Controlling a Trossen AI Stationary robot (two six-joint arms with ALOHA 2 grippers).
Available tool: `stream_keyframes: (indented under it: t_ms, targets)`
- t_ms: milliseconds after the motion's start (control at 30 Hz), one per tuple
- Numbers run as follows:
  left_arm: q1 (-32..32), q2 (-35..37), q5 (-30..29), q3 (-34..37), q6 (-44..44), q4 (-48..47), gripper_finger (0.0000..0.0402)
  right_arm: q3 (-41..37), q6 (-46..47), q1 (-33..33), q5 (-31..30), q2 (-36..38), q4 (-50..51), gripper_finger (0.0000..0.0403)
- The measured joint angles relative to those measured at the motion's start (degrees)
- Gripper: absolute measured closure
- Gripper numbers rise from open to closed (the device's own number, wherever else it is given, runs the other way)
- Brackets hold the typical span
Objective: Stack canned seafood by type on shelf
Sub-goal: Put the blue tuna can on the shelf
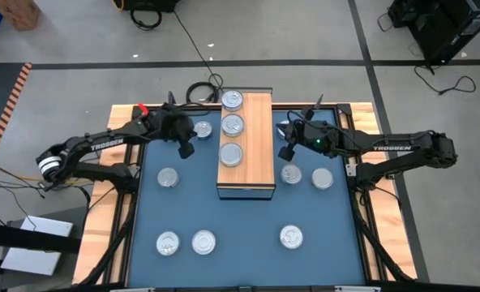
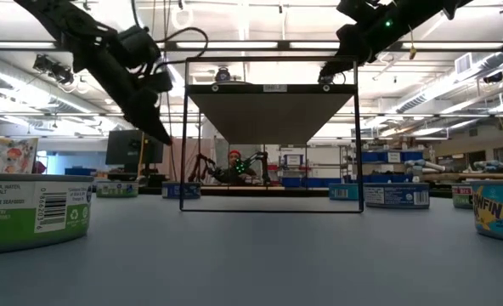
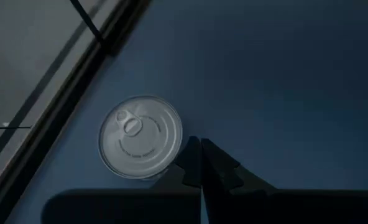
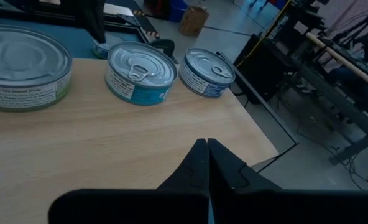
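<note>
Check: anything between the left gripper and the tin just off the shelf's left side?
Nothing visible. The left gripper, shut, hangs beside that tin over bare mat. The shelf sits past it.

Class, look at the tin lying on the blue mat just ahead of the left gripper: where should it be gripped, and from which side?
Grip the tin across its low round side wall, coming straight down from above. It lies flat, lid up, so the flat lid offers no hold. Mat is bare all around it. The left gripper is shut and must open first.
</note>
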State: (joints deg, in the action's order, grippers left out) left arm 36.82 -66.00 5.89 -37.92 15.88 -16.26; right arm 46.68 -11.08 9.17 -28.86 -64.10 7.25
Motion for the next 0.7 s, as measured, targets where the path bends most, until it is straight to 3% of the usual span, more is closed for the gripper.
stream_keyframes:
  t_ms: [400, 700]
  targets:
    - [-0.87, -1.22, 3.49, -2.35, 4.8, -10.3, 0.0401, 0.0, 0.99, -0.02, 4.09, -0.02, -1.73, 0.04]
    - [-9.69, -1.13, 3.74, -4.79, 6.88, -19.73, 0.0401, 0.02, 0.86, 0.02, 4.79, -0.02, -3.56, 0.0399]
